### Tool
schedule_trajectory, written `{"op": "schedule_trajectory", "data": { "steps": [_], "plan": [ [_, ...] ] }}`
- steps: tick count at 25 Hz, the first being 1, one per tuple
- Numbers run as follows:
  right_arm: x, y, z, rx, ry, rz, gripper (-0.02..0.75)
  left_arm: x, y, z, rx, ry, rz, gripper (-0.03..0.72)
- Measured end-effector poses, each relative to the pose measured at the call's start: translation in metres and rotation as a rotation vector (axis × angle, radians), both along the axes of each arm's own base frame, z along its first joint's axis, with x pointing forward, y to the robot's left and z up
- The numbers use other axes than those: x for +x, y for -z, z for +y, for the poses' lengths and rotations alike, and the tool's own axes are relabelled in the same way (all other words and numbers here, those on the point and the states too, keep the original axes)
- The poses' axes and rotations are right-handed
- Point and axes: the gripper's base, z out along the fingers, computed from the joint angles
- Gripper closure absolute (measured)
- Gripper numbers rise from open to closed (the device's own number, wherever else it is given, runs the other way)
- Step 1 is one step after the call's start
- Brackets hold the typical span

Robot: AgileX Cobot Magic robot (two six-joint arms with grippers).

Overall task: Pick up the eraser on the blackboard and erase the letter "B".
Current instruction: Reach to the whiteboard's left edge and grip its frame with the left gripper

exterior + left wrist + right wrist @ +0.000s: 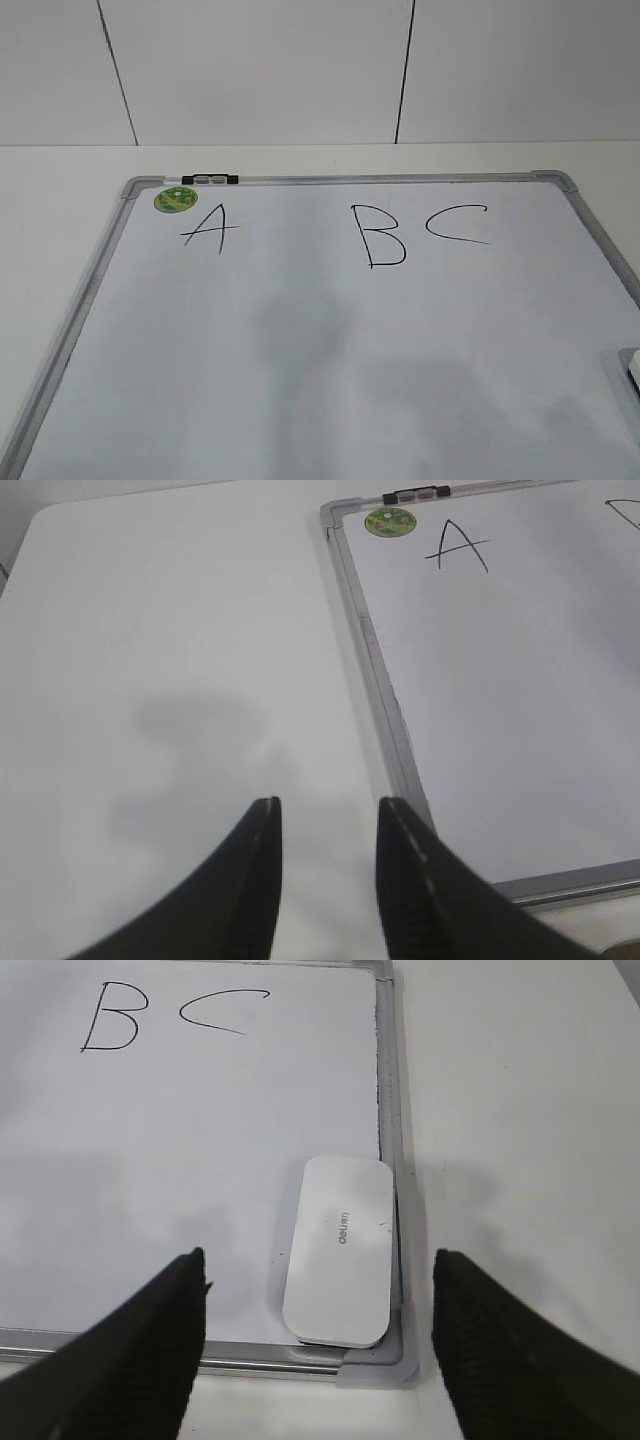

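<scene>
On the left, over bare white table [150, 680]: left gripper [328, 825], dark fingers a narrow gap apart, nothing between them, pointed forward just outside the left frame rail of the blackboard [520, 700]. Faint shadow of the arm on the table ahead of the fingertips.

Further right, along the board's far edge: round green sticker [176, 199] in the far-left corner, small black-and-silver clip [211, 179] on the frame just beside it. Below the sticker, the letter "A" [209, 229]. Past a wide blank stretch, the letter "B" [383, 237], intact in thin black marker, with the "C" [458, 223] close on its right. Soft grey shadows across the middle of the writing surface.

At the right, near corner of the board: the eraser [340, 1251], white, rounded, lying flat on the writing surface, its long right side against the frame rail, faint grey lettering on top. Only a sliver of it visible at the right border of the exterior view. Right gripper [320, 1280] above that corner, fingers spread wide, one on each side of the eraser, touching neither it nor the board. White panelled wall [260, 70] behind the table.
</scene>
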Motion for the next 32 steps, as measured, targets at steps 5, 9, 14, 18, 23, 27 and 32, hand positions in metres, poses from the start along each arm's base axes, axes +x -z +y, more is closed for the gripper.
{"op": "schedule_trajectory", "data": {
  "steps": [5,9,14,18,23,27,32],
  "plan": [
    [0.0,0.0,0.0,0.004,-0.003,0.0,0.172,0.0,0.0,0.0,-0.002,0.001,0.0,0.447],
    [-0.002,-0.002,0.001,0.018,-0.001,0.005,0.172,0.0,0.0,-0.001,-0.006,0.004,0.0,0.447],
    [0.007,-0.012,0.002,0.048,0.016,0.078,0.172,0.0,0.0,-0.001,-0.008,0.006,0.0,0.447],
    [0.021,-0.021,0.002,0.081,0.047,0.183,0.172,0.001,0.0,-0.001,-0.01,0.007,0.009,0.447],
    [0.046,-0.023,0.003,0.129,0.111,0.379,0.172,0.017,-0.013,-0.001,-0.013,0.009,0.095,0.447],
    [0.068,-0.029,0.004,0.13,0.125,0.47,0.172,0.04,-0.033,-0.002,-0.02,0.012,0.208,0.447],
    [0.088,-0.034,0.005,0.13,0.132,0.538,0.172,0.078,-0.052,-0.004,-0.059,0.006,0.35,0.447]
  ]
}}
